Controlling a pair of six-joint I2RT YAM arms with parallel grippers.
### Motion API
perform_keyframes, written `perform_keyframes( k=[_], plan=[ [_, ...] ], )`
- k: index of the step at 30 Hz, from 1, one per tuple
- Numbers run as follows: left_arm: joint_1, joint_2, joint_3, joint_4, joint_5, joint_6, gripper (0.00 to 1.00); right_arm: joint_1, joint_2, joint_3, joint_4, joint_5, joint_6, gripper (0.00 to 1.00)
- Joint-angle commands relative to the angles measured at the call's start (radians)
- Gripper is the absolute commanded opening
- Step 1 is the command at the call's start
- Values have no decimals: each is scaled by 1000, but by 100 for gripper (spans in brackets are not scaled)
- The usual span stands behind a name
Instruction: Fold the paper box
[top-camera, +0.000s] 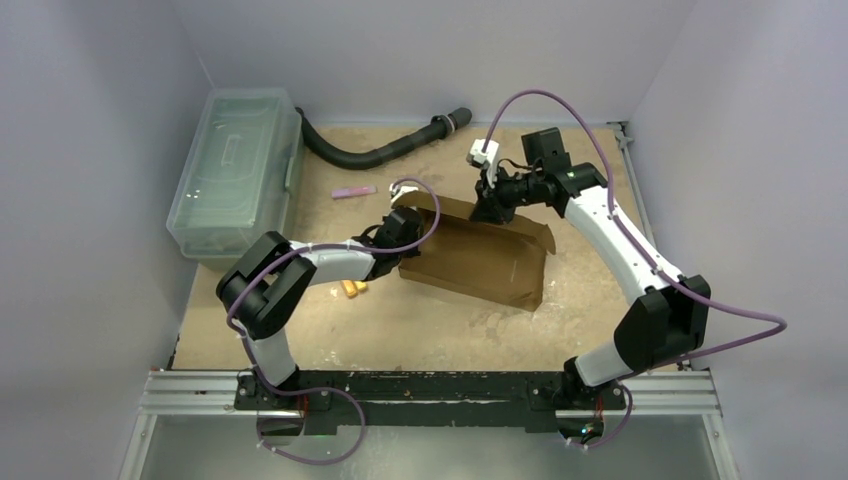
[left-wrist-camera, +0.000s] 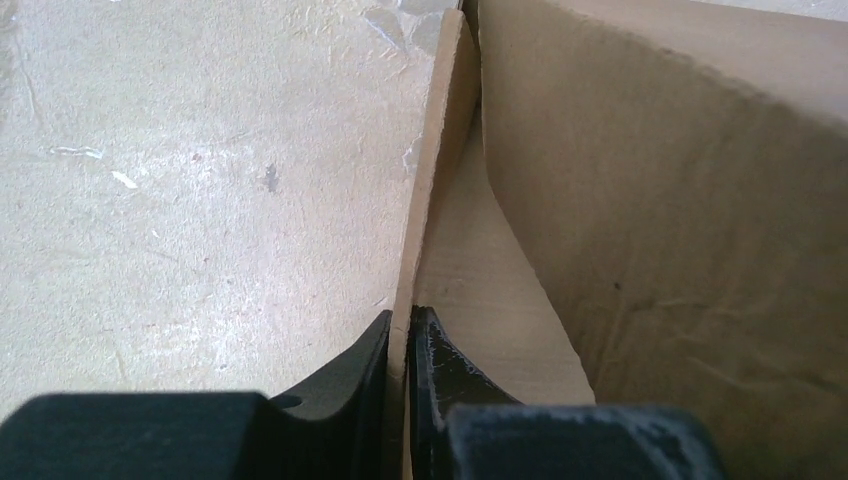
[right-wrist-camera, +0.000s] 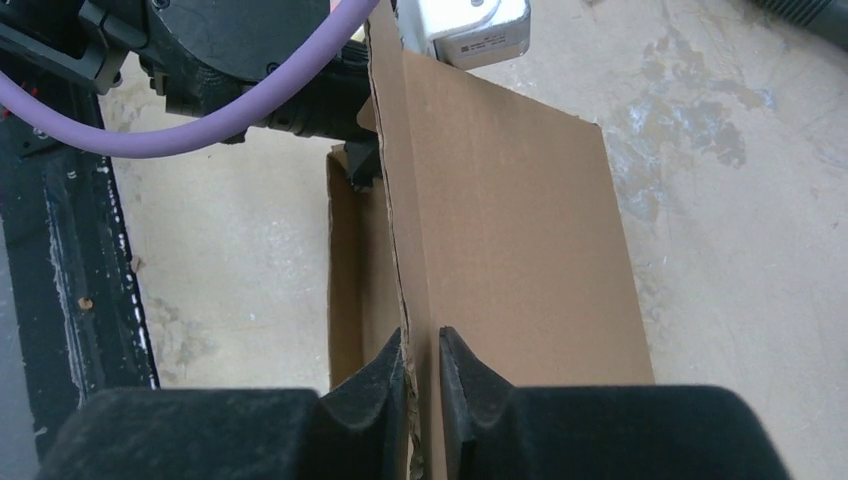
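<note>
The paper box, brown cardboard, lies partly folded in the middle of the table with its walls raised. My left gripper is at its left end. In the left wrist view the left gripper is shut on a thin upright flap edge of the box. My right gripper comes down on the far wall. In the right wrist view the right gripper straddles the top edge of that wall, slightly open. Its left finger touches the cardboard and a narrow gap shows at the right finger.
A clear plastic lidded bin stands at the back left. A black hose curves along the back. A pink strip lies near the bin and a small orange piece lies under the left arm. The left arm shows beyond the box.
</note>
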Motion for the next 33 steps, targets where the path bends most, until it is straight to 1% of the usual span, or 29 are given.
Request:
perform_keyframes(
  k=[1,4,7,8,10,12,13,16,17,22,24,26,29,32,33],
  plan=[
    [-1,-12,20,-56,-46,24,9,3,-34,30,61,38,29,21],
    [-1,-17,22,-61,-35,19,0,1,-52,21,131,108,87,29],
    [0,-27,12,-42,42,9,1,3,-69,8,224,198,174,32],
    [2,-28,7,-30,70,6,3,2,-64,12,241,218,194,31],
    [3,-26,4,-19,112,-14,5,2,-45,33,251,266,213,27],
    [2,-25,-2,-18,126,-34,4,0,-29,50,253,305,221,20],
    [4,-29,-11,-12,126,-44,0,-1,-26,51,253,311,222,16],
    [8,-45,-35,-4,113,-67,0,-4,-29,41,258,319,224,2],
    [8,-45,-37,-13,106,-68,0,-6,-31,36,260,330,225,0],
    [10,-49,-37,-40,76,-55,0,-15,-27,46,253,342,218,0],
    [9,-52,-36,-36,69,-46,0,-16,-20,50,242,317,209,0],
    [11,-49,-20,-46,64,-42,0,-16,-18,48,217,248,175,0],
    [25,-41,11,-48,81,-40,16,-14,-24,36,174,157,117,0],
    [63,-28,36,-35,134,-53,25,-15,-37,23,152,113,82,0],
    [74,-25,38,-21,153,-57,26,-14,-42,18,150,107,79,0]
  ],
)
